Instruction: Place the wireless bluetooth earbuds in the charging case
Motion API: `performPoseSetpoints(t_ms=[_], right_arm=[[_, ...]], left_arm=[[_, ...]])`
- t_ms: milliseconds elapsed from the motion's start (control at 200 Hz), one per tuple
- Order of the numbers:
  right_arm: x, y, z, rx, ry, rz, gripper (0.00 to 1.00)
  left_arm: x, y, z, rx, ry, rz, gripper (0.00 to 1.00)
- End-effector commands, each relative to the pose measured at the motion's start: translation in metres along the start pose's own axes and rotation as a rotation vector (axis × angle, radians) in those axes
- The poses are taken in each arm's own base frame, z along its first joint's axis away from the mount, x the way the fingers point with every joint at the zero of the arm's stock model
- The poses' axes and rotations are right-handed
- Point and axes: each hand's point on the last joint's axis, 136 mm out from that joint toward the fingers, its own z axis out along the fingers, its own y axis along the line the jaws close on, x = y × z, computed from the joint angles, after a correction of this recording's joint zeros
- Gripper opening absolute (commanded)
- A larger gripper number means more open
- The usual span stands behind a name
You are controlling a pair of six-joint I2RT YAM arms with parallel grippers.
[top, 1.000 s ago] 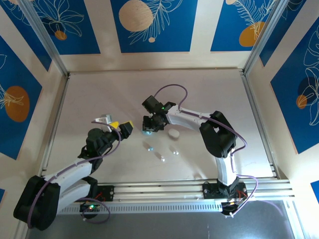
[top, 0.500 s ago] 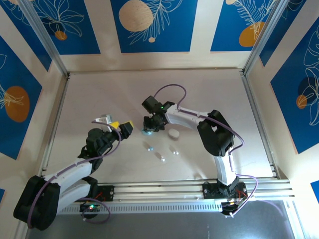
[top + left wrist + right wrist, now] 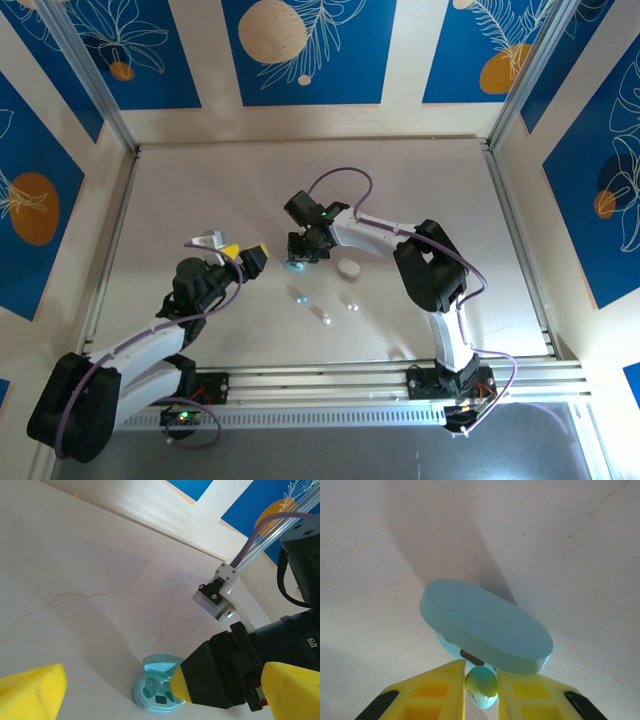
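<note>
Pinches a pale blue earbud (image 3: 481, 686) in the right end effector (image 3: 480, 674), right at the near rim of the open blue charging case (image 3: 145, 705), with the wells (image 3: 151, 688) judged just ahead and below and the case's long axis crosswise to the fingers. Holds the left end effector (image 3: 232, 250) spread wide and empty, farther off to the left. Shows the wells from the left wrist, hides them under the raised lid (image 3: 485, 625) from the right wrist. Leaves three loose earbuds (image 3: 326, 317) on the surface (image 3: 200, 190)

Open charging case (image 3: 296, 265) lying in the middle of the table (image 3: 200, 190), right gripper (image 3: 481, 666) hanging over it, pinching one earbud (image 3: 481, 686) beside it, second case (image 3: 347, 268) lying just right, loose earbuds (image 3: 326, 318) lying nearer the near edge, left gripper (image 3: 237, 250) hanging spread wide to the left.
</note>
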Motion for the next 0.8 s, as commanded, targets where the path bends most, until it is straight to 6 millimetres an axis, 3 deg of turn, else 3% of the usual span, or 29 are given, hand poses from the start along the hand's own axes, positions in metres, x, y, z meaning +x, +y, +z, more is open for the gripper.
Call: performPoseSetpoints(t_ms=[0,795], right_arm=[[-0.0060,-0.0013,0.0005,0.015,-0.002,-0.015,0.20],[-0.0051,-0.0080,0.0096,0.039,0.018,-0.015,0.20]], left_arm=[[-0.0069,-0.0054,-0.0013,0.030,-0.026,-0.004,0.99],[-0.0078,-0.0060,-0.0018,0.031,-0.029,-0.007,0.99]])
